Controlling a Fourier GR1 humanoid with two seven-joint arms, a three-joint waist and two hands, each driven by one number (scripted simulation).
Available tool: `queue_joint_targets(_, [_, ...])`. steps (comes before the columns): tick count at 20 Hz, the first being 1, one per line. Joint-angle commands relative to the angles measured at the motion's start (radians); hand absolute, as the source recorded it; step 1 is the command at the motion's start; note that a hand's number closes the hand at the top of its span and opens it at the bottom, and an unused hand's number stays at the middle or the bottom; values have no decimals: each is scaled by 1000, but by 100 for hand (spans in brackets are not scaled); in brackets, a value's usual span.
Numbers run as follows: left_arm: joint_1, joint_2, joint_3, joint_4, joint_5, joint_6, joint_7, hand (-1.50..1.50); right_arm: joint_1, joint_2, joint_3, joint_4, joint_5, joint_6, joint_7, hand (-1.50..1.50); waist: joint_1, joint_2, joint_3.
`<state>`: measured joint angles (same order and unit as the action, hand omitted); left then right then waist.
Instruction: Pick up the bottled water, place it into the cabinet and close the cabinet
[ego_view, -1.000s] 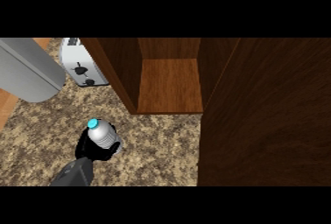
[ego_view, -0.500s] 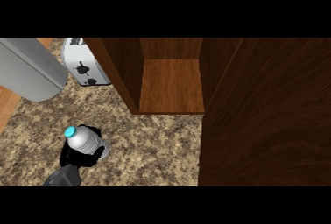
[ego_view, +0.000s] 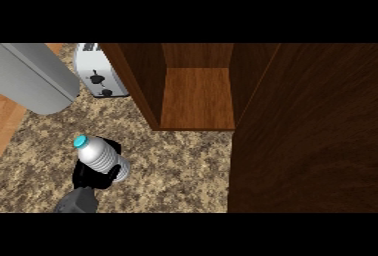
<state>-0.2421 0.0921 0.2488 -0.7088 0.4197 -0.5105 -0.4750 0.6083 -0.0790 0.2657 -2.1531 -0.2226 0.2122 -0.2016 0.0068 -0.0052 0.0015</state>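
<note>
The bottled water (ego_view: 100, 156), a silvery bottle with a cyan cap, is tilted with its cap toward the upper left, above the speckled counter (ego_view: 177, 170) at the lower left. My left hand (ego_view: 92, 176) is curled round its lower part, so the bottle's base is partly hidden. The wooden cabinet (ego_view: 198, 100) stands open up and to the right of the bottle, and its inner shelf is bare. Its dark door (ego_view: 310, 135) is swung open and fills the right side. My right hand does not show.
A white toaster (ego_view: 100, 75) stands against the cabinet's left wall. A large grey rounded object (ego_view: 33, 75) fills the upper left corner. A strip of light wood (ego_view: 9, 125) borders the counter on the left.
My left hand has carried the bottle to the left, away from the cabinet, and it now looks larger and more tilted, as if lifted toward the camera.
</note>
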Motion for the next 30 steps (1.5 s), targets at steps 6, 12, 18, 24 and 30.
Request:
queue_joint_targets(6, [163,-90,-141,-520,45,186,245,150,12,-2,11,1,-9,0,6,-150,4,-2,0])
queue_joint_targets(12, [83,-92,-293,-629,48,395,283,150,3,-2,43,-17,12,-14,26,-150,-10,2,-1])
queue_joint_targets(18, [-19,-92,-383,-695,12,600,340,150,11,-4,30,19,-23,5,-31,-150,-12,3,-1])
queue_joint_targets(24, [-231,-92,-462,-569,45,767,340,150,-17,19,86,-31,24,-64,54,-150,-20,5,-2])
queue_joint_targets(30, [-373,-92,-491,-450,-78,872,339,150,-47,3,45,47,-8,-16,-8,-150,-30,7,-1])
